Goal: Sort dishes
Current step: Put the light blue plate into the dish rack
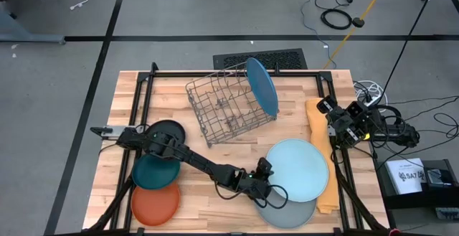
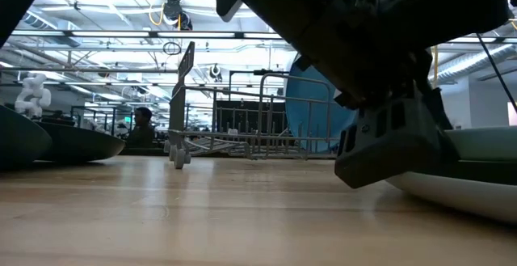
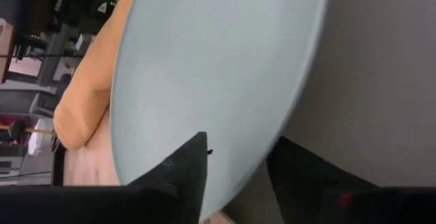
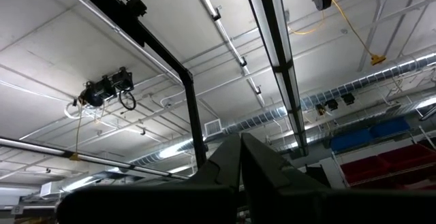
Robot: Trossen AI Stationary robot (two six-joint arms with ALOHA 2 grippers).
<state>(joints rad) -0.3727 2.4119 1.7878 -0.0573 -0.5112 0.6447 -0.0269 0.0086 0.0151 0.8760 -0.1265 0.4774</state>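
Observation:
A light blue plate (image 1: 296, 168) lies near the right front, overlapping a grey plate (image 1: 290, 213) and the edge of a yellow-orange cloth (image 1: 320, 153). My left gripper (image 1: 276, 193) reaches across the table to the light blue plate's near-left rim and is closing on it. A mid blue plate (image 1: 262, 85) stands on edge in the wire rack (image 1: 229, 103). Black (image 1: 166, 130), teal (image 1: 153, 171) and orange (image 1: 154, 204) plates lie flat at the left. My right gripper (image 4: 240, 152) is shut and empty, pointing at the ceiling at the table's right edge. My left gripper has the light blue plate's rim (image 3: 235, 183) between its two fingers. One finger (image 3: 187, 169) lies on the plate's upper face, the other (image 3: 300, 173) outside the rim, over the grey plate. The fingers slant down from the table's left. The plate rests on the grey plate.
The rack stands tilted at the table's far middle. A black frame (image 1: 143, 92) runs around the tabletop. Bare wood (image 1: 215, 150) shows between the rack and my left arm. Cables and a box lie on the floor to the right.

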